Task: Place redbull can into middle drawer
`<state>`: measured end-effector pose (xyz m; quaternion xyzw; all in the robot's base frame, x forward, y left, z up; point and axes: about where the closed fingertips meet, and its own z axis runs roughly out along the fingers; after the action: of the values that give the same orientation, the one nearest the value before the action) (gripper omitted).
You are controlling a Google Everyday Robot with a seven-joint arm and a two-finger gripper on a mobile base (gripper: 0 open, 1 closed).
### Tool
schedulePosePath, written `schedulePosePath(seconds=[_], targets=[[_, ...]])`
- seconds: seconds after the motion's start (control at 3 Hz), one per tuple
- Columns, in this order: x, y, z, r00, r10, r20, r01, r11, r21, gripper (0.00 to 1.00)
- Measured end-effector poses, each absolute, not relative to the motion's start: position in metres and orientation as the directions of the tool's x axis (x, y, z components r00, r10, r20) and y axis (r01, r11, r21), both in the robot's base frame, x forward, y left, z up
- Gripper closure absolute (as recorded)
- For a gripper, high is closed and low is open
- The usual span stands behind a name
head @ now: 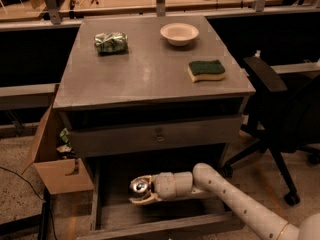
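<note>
The middle drawer (165, 226) is pulled open below the cabinet, a wide shallow grey tray with a low front board. My gripper (138, 191) reaches in from the right and sits low inside the drawer, left of its centre. It is shut on the redbull can (140, 185), whose silver top faces the camera; the can's blue-and-silver body is mostly hidden by the fingers. The can is upright, close to the drawer floor.
On the cabinet top (150, 74) lie a green shiny snack bag (111, 41), a white bowl (179, 33) and a green-and-yellow sponge (206, 70). A closed drawer front with a small knob (158, 135) is above. A cardboard box (52, 166) stands left, an office chair (285, 109) right.
</note>
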<state>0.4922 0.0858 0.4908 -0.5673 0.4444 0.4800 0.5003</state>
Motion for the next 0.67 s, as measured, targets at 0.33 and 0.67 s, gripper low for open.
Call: schedulePosePath(seconds=[0.33,0.67], targets=[[0.496,0.092,0.466,0.136,-0.027,-0.99,-0.985,-0.111,-0.132,0.91],[0.495,0.092,0.444,0.101,-0.086,-0.991,-0.991,-0.102,-0.092,0.73]])
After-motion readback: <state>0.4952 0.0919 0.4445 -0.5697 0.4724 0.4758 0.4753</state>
